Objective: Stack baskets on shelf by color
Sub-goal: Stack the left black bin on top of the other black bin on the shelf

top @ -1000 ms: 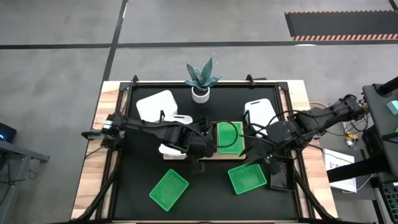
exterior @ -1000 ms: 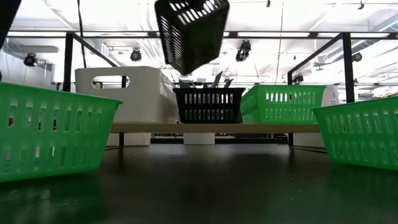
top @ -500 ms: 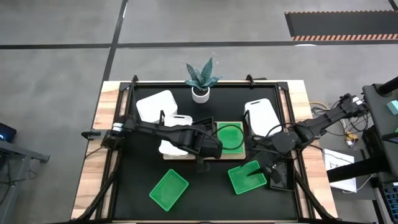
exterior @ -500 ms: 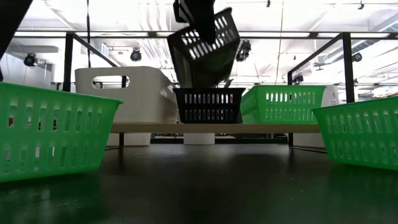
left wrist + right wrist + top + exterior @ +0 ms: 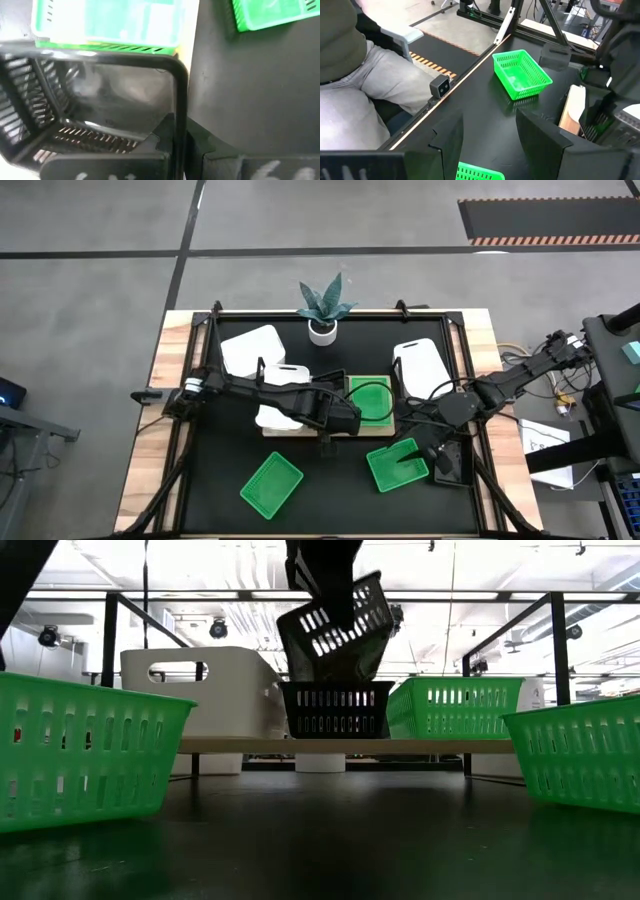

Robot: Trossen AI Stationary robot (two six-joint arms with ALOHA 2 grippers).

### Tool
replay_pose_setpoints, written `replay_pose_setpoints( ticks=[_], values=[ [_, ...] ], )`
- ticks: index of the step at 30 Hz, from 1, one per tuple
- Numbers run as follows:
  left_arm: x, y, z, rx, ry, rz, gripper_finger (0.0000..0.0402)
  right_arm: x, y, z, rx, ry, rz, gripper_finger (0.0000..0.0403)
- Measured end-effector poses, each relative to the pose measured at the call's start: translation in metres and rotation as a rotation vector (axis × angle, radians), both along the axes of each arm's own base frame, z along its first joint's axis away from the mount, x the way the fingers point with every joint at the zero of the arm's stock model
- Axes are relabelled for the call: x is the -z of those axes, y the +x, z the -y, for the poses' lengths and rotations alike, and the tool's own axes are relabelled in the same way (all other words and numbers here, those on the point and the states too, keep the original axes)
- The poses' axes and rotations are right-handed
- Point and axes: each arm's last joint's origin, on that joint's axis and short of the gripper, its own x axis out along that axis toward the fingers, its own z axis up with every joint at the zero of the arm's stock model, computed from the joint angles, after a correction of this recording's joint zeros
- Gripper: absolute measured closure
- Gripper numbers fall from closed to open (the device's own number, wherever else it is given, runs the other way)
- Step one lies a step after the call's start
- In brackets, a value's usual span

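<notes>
Gripping a tilted black basket [image 5: 335, 628] by its rim, the left pincer [image 5: 338, 416] (fingers clenched) hangs over the shelf [image 5: 330, 745].

The middle of the shelf [image 5: 345, 429] is crowded: the left gripper [image 5: 338, 418] holds a tilted black basket [image 5: 335, 628] just above a second black basket [image 5: 335, 708], hemmed by the white basket [image 5: 200, 690] and the green basket [image 5: 455, 707]. In front, open mat [image 5: 330, 480] lies between two loose green baskets [image 5: 272, 484] [image 5: 397, 466]; the right gripper [image 5: 428, 452] hangs open over the latter
</notes>
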Motion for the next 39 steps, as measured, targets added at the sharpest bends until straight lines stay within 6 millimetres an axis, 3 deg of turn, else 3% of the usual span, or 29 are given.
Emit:
replay_pose_setpoints(
  ticks=[10, 39],
  values=[
    [0.017, -0.001, -0.004, -0.007, 0.012, -0.058, 0.0402, 0.0, 0.0, 0.0, 0.002, -0.002, -0.004, 0.0229],
    [0.018, -0.001, -0.003, 0.055, 0.007, -0.067, 0.0401, 0.003, 0.0, 0.0, 0.0, -0.007, -0.015, 0.023]
  ],
)
